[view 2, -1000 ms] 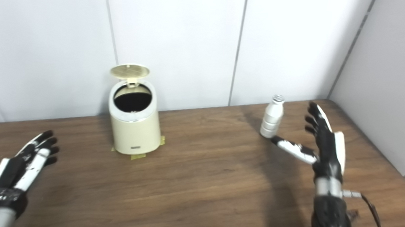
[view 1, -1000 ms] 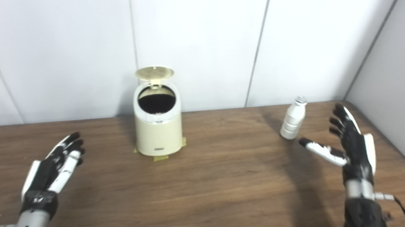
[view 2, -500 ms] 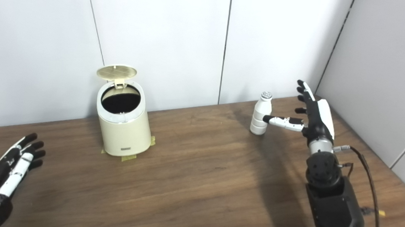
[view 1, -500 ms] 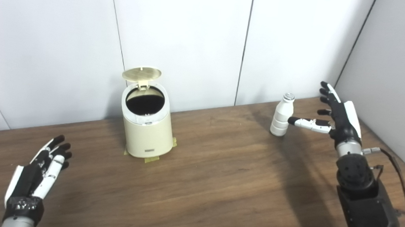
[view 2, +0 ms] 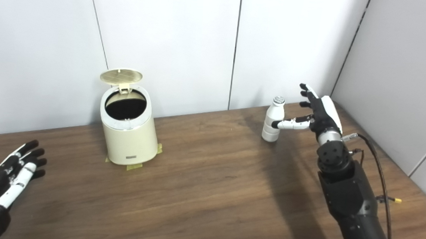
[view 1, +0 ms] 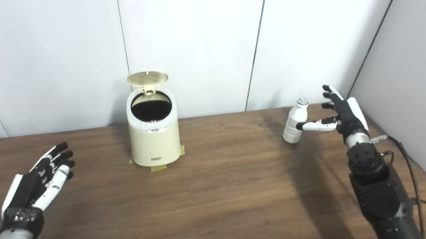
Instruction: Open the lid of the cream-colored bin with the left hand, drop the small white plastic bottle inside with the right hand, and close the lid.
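My right hand (view 1: 342, 113) sits at the right of the frame with its fingers spread wide, holding nothing; the thumb reaches across to the small white bottle (view 1: 295, 120), at or just short of its side, I can't tell which. The bottle stands upright on the table (view 1: 230, 195) near the back wall. I judge it light, thin-walled and smooth, easy to tip, so I'd wrap around the ribbed lower body, not the narrow neck, and squeeze gently. The cream bin (view 1: 153, 130) stands left of centre, its lid (view 1: 147, 78) tipped up and the mouth open. My left hand (view 1: 38, 184) rests open at lower left, empty.
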Available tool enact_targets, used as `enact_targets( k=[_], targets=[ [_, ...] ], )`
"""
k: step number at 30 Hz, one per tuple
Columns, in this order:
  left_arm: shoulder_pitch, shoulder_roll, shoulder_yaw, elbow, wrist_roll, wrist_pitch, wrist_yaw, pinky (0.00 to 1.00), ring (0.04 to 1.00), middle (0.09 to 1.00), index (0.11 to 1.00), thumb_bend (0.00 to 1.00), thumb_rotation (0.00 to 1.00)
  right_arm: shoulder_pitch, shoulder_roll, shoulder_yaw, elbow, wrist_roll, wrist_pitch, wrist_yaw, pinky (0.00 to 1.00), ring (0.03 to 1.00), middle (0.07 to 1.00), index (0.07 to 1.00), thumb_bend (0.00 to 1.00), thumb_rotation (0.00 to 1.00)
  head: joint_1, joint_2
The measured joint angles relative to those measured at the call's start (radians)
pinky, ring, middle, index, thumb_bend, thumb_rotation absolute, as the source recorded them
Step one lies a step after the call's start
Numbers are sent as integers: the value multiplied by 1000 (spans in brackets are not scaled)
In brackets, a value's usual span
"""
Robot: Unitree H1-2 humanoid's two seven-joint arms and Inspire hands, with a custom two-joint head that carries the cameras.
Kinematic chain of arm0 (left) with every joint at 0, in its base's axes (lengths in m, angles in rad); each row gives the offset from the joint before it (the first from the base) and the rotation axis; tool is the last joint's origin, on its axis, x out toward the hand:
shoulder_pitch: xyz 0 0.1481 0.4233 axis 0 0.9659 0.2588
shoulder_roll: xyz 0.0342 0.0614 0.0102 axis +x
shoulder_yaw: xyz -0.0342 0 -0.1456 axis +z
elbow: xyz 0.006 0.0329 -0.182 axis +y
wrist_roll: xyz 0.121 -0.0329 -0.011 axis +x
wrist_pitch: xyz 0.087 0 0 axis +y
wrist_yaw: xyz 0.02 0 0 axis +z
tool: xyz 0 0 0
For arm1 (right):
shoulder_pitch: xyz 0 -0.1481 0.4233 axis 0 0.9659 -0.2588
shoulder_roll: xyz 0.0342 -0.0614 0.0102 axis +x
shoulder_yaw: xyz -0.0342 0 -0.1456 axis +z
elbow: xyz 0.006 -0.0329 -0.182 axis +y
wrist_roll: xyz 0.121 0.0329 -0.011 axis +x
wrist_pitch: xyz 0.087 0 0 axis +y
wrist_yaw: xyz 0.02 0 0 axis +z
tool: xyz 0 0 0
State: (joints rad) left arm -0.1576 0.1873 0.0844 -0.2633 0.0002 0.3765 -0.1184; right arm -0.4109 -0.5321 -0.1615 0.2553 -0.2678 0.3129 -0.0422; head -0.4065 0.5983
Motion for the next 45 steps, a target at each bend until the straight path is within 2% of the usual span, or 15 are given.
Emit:
enact_targets(
  k=[2, 4, 9, 22, 26, 34, 36, 40, 44, 45],
  targets=[
    [0, 0, -4, -2, 2, 4, 0, 827, 853, 884, 932, 137, 430, -7, 0, 5, 16, 8, 5, 14, 720, 857, 894, 908, 949, 88, 6, 3],
    [0, 0, -9, -4, 2, 11, -1, 841, 861, 891, 932, 129, 390, -14, 0, 15, 36, 13, 4, 24, 757, 849, 881, 893, 944, 61, 9, 5],
    [0, 1, -11, -33, 2, 36, -1, 841, 864, 886, 918, 137, 349, -32, 2, 42, 40, 10, 15, 31, 686, 805, 834, 836, 940, 22, 11, 11],
    [6, 5, -8, -41, -4, 37, -2, 855, 871, 883, 907, 118, 248, -66, 36, 50, 83, 10, 31, 6, 626, 757, 805, 788, 885, 1, 12, 18],
    [7, 5, -9, -41, -3, 37, -2, 841, 868, 881, 900, 124, 234, -66, 36, 50, 103, 9, 27, -11, 688, 757, 776, 762, 869, 0, 21, 20],
    [9, 4, -8, -52, -4, 42, -2, 833, 863, 873, 887, 130, 233, -66, 36, 72, 106, -6, 25, -43, 645, 716, 745, 728, 858, 0, 25, 21],
    [9, 4, -7, -56, -4, 43, -2, 828, 859, 876, 891, 132, 283, -66, 36, 75, 114, -7, 8, -51, 634, 704, 736, 718, 858, 0, 25, 23],
    [9, 5, -7, -56, -4, 43, -2, 838, 866, 878, 896, 127, 298, -66, 36, 78, 150, -11, -39, -68, 620, 675, 702, 691, 851, 1, 20, 28],
    [10, 9, -11, -56, -1, 44, -2, 835, 862, 873, 896, 113, 261, -60, 36, 77, 187, -11, -76, -72, 605, 642, 671, 658, 847, 7, 23, 29],
    [10, 11, -13, -56, -1, 44, -3, 843, 866, 878, 900, 107, 216, -58, 36, 77, 191, -10, -86, -72, 582, 619, 650, 642, 834, 9, 25, 31]
  ],
)
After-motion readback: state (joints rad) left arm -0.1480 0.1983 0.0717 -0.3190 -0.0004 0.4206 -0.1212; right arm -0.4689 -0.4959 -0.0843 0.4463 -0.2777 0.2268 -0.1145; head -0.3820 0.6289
